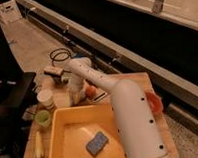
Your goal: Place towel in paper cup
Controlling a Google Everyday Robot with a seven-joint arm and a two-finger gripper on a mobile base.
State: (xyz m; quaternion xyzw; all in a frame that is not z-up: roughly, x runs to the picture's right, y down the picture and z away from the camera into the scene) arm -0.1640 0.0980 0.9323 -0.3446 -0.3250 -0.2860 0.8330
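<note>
My white arm reaches in from the lower right, and the gripper (76, 93) hangs down over the wooden table (58, 95), just right of the white paper cup (45, 99). The cup stands upright near the table's left edge. A pale bit of cloth that looks like the towel (72, 100) shows at the gripper's tip. I cannot tell whether it is held or lying on the table. The arm hides the table behind it.
A light green cup (43, 118) stands in front of the paper cup. A yellow bin (70, 127) holds a blue sponge (97, 142). An orange object (90, 91), a brush-like item (53, 72), a black cable coil (61, 55) and a pale stick (38, 144) lie around.
</note>
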